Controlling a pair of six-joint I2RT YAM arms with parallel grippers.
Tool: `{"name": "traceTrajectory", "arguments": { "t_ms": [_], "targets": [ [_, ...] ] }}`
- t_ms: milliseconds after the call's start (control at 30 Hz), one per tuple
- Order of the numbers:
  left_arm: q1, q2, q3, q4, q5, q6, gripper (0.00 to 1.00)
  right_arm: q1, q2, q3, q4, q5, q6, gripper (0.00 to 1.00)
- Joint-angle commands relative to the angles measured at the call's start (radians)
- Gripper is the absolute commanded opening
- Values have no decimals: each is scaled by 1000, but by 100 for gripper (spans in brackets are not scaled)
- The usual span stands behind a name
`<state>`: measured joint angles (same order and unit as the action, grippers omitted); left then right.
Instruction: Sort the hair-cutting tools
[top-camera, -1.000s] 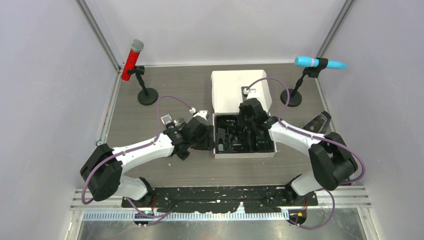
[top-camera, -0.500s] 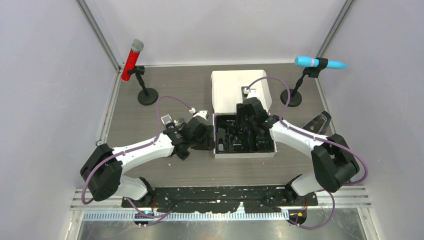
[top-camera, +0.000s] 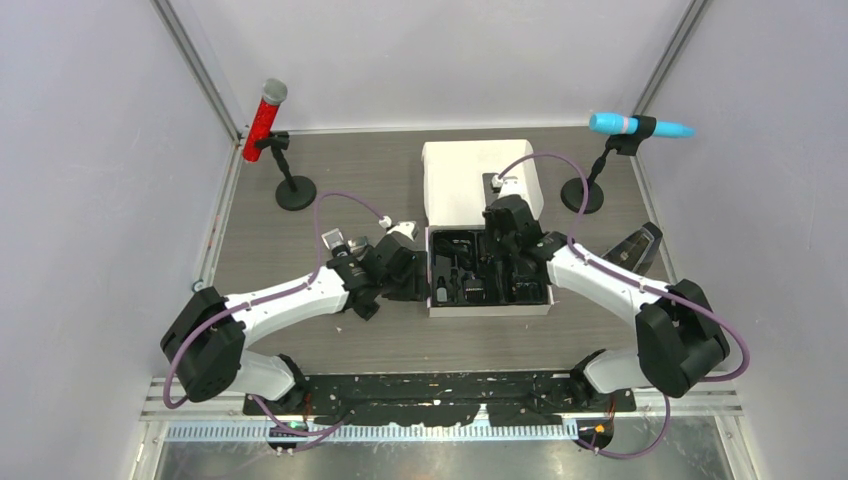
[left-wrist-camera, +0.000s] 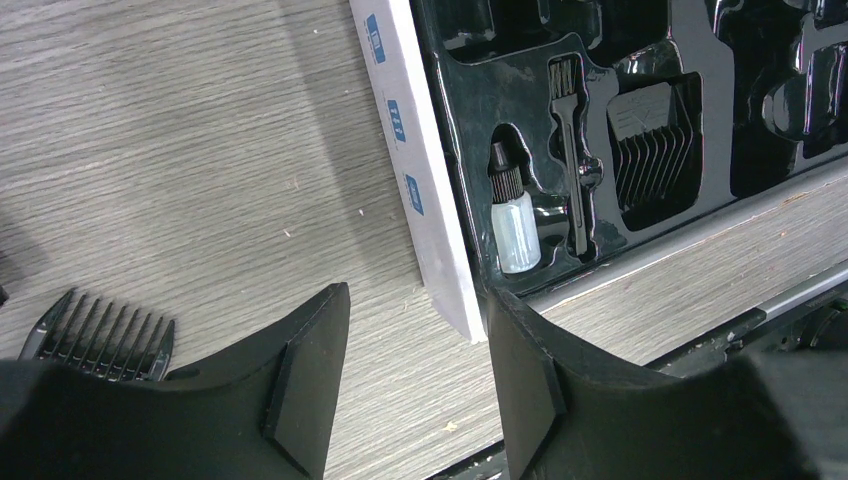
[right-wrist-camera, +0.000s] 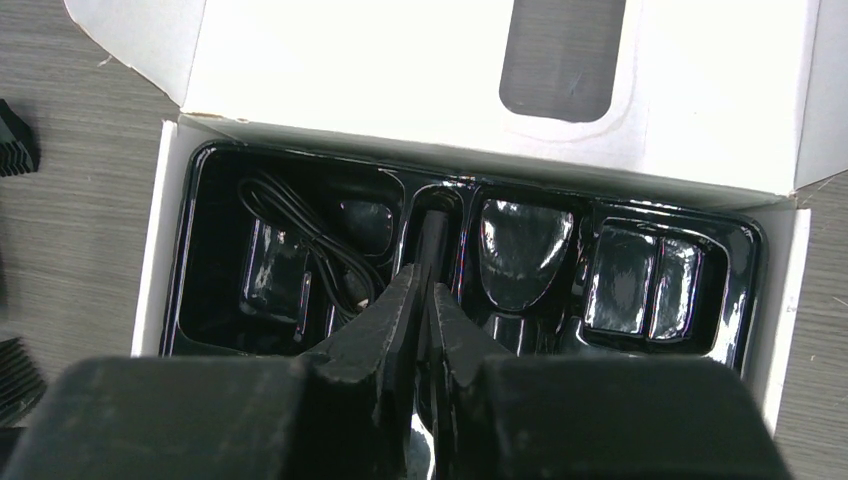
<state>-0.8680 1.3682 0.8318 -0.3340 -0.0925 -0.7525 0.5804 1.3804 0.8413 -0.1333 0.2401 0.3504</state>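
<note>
1. The right gripper (right-wrist-camera: 422, 285) is shifting a little toward 3 o'clock over the black tray (right-wrist-camera: 300, 157), compared with one second ago. Its elbow is swinging out toward 4 o'clock.
2. Its fingers are pressing almost together. A slim dark tool (right-wrist-camera: 435, 235) — I judge it is the clipper — is lying in the middle slot, just ahead of the tips. Whether they are pinching it, I cannot tell.
3. For the task, this is probably meaning that the clipper step is not finished yet.
4. The left gripper (left-wrist-camera: 415, 295) is staying where it was, at 9 o'clock of the white box (top-camera: 455, 175) — spread wide and empty.
5. One comb (left-wrist-camera: 100, 335) is lying on the table just beside a finger. Another comb (left-wrist-camera: 650, 150) is sitting in a tray pocket.
</note>
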Motion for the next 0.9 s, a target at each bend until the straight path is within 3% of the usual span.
{"name": "traceTrajectory", "arguments": {
  "t_ms": [0, 500, 867],
  "targets": [
    [6, 3, 41, -3, 10, -5, 55, 1, -7, -3, 8, -20, 14, 16],
    [6, 15, 47, -13, 11, -7, 55, 2, 97, -2, -29, -78, 50, 8],
    [10, 11, 46, -18, 12, -10, 55, 1, 161, 13, -43, -103, 69, 7]
  ]
}}
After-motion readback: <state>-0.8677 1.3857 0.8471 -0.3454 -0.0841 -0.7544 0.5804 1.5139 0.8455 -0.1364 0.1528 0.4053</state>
